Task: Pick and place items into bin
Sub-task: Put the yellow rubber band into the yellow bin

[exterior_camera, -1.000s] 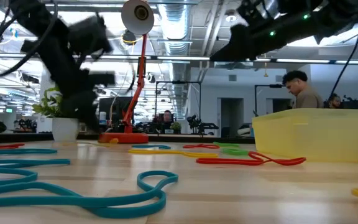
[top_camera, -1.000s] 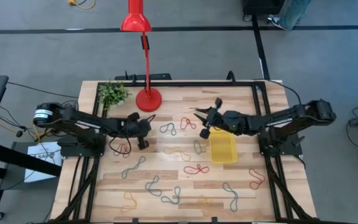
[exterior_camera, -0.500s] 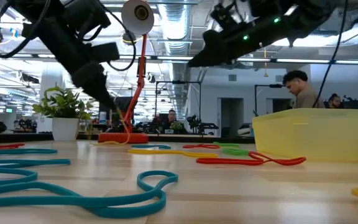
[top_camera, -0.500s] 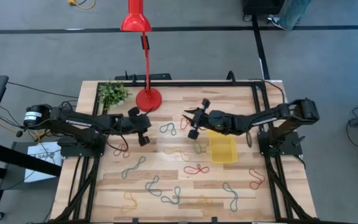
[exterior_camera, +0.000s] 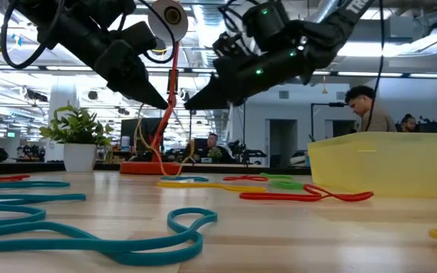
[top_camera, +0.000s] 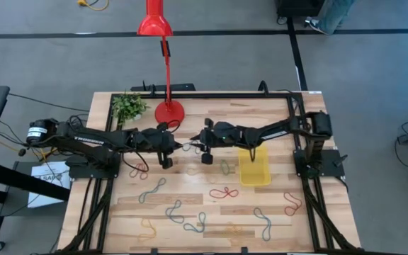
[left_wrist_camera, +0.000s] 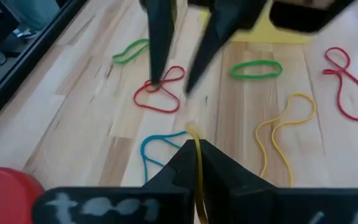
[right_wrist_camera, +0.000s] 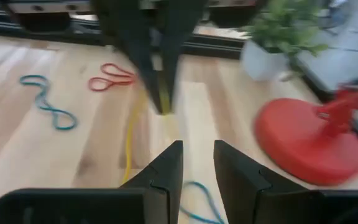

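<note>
Handover above the table centre

Your left gripper (top_camera: 179, 147) is clamped on a yellow loop (left_wrist_camera: 197, 163); your right gripper (top_camera: 192, 144), jaws apart, faces it to carry it to the bin (top_camera: 254, 170).

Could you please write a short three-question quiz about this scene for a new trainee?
1. True or false: the left claw is shut on a yellow loop.
2. The right claw is: A) open, B) shut on a loop.
3. What do the two claws point at?

Key: 1. True. 2. A. 3. Each other, tip to tip above the table, beside the yellow bin.
</note>
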